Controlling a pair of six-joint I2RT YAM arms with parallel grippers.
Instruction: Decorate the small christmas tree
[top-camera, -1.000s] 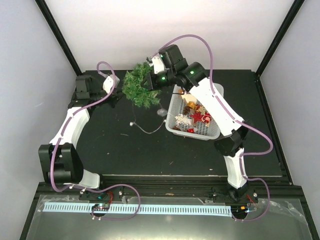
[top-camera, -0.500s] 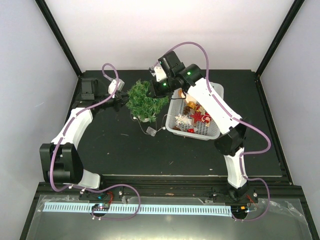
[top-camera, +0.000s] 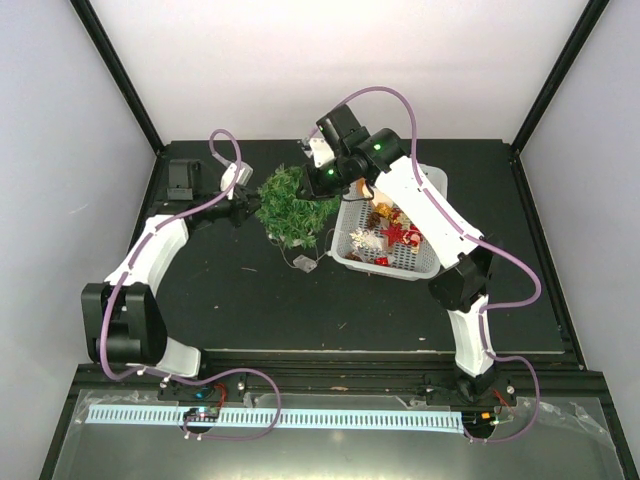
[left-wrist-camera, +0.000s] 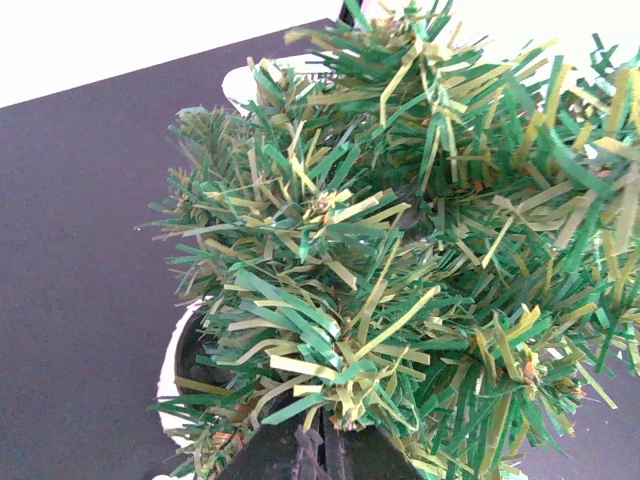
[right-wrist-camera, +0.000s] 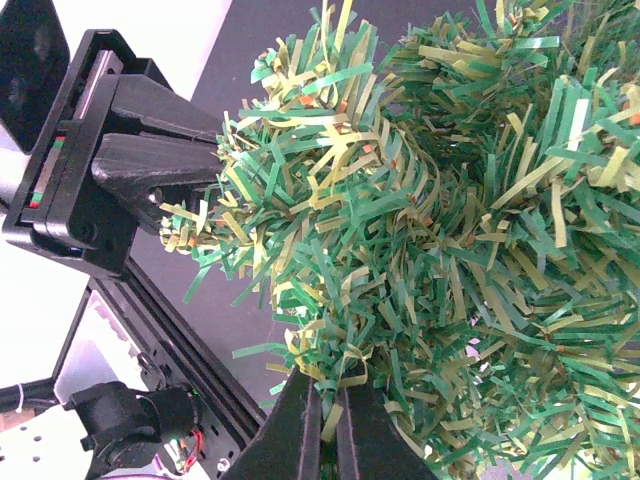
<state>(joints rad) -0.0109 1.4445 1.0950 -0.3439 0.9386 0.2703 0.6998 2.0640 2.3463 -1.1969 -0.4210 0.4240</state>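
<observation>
Pinching from both sides: left tool (top-camera: 250, 211) clamped shut on the small christmas tree (top-camera: 290, 208) of bushy dark-green plastic needles, right tool (top-camera: 320, 188) shut on its far-right branches; tree sits between them on the black table (top-camera: 250, 300), just left of the white plastic basket (top-camera: 386, 272)

Lighting bright, even and diffuse from above, with only faint soft shadows on the matte black bench (top-camera: 250, 300); pale background overexposed in both wrist views; tree (left-wrist-camera: 400, 250) needles crisp close up, overhead view sharp throughout.
</observation>
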